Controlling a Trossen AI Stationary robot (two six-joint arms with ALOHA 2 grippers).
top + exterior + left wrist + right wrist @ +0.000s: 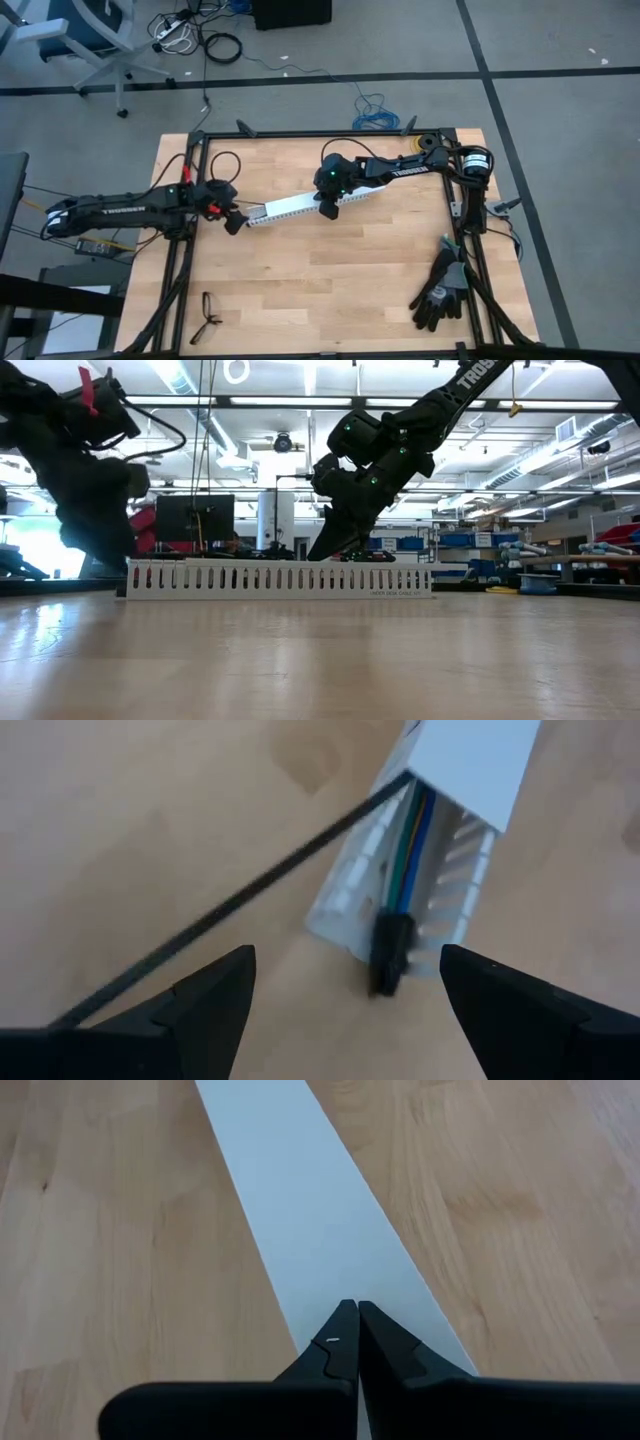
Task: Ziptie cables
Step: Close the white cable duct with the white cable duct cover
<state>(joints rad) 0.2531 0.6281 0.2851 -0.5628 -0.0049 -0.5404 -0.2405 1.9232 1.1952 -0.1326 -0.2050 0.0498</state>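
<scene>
White slotted plastic duct (300, 207) lies diagonally on the wood-grain counter (330, 280), smooth flat lid on top. Cables (408, 840), green, blue and orange, exit the duct's open end into a small dark connector (391, 950). Thin black ziptie (240, 900) runs straight out from the same end. Left gripper (345, 985): jaws wide open, just short of connector. Right gripper (350, 1342): jaws closed, tips on lid approx. mid-duct.

From my remote seat I see grey carpet (560, 110) crossed by dark seams, with an office chair (85, 40) (pale base) at one corner. Beyond the table, ceiling strip lights (300, 400) glow over distant shelving (480, 545).
</scene>
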